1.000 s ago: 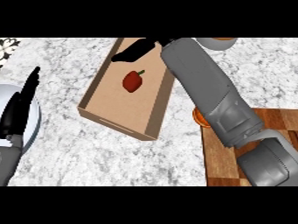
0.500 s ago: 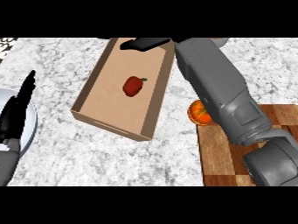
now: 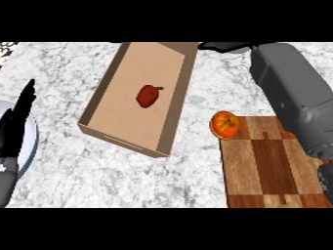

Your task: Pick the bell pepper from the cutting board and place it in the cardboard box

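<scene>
The red bell pepper (image 3: 149,95) lies on the floor of the cardboard box (image 3: 118,139), near the middle and clear of all four walls. It is not on the cutting board (image 3: 270,166). By the look of it the placing is done.

The right robot hand (image 3: 225,47) sits at the far edge of the view, just beyond the box's far right corner. Its fingers look stretched out flat and hold nothing. The grey right forearm (image 3: 299,97) runs back from it over the desk (image 3: 68,180) and the board's far end.

The likely trouble lies in drawing that arm back. If it swings left or low it could catch the box's right wall and shove or tip the light box. It could also brush the round orange fruit (image 3: 225,125) at the board's far-left corner and send it rolling.

There is open marble between box and board, and more in front of the box, so a path back toward the right keeps clear.

The left robot hand (image 3: 14,122) rests open at the left edge, fingers straight, over a white plate (image 3: 25,141).
</scene>
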Available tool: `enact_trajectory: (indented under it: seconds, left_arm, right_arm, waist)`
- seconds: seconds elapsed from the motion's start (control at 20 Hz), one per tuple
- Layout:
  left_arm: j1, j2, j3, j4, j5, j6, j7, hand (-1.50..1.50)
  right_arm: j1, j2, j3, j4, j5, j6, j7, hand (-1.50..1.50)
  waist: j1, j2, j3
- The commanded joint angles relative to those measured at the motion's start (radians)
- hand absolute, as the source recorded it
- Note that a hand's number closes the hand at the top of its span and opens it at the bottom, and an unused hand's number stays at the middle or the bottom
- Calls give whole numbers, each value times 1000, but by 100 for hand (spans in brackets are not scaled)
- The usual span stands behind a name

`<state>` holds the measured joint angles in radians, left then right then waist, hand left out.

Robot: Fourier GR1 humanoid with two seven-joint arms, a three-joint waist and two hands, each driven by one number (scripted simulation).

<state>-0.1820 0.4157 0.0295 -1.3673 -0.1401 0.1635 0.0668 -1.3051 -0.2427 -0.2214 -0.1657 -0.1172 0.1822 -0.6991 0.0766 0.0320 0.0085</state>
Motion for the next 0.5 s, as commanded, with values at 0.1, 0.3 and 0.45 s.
enact_trajectory:
  seconds: [0.1,0.3,0.45]
  left_arm:
    - [24,18,15,8,-1,-11,7,0]
    - [7,19,5,-1,-6,-17,36,0]
    - [7,-13,-19,16,-17,-8,15,0]
  right_arm:
    - [93,-137,0,32,15,119,-60,-150]
    - [143,-175,18,32,42,162,-127,-150]
    - [145,-209,48,35,75,191,-123,-150]
  waist:
    - [16,13,-6]
    - [25,19,-4]
    - [27,23,-5]
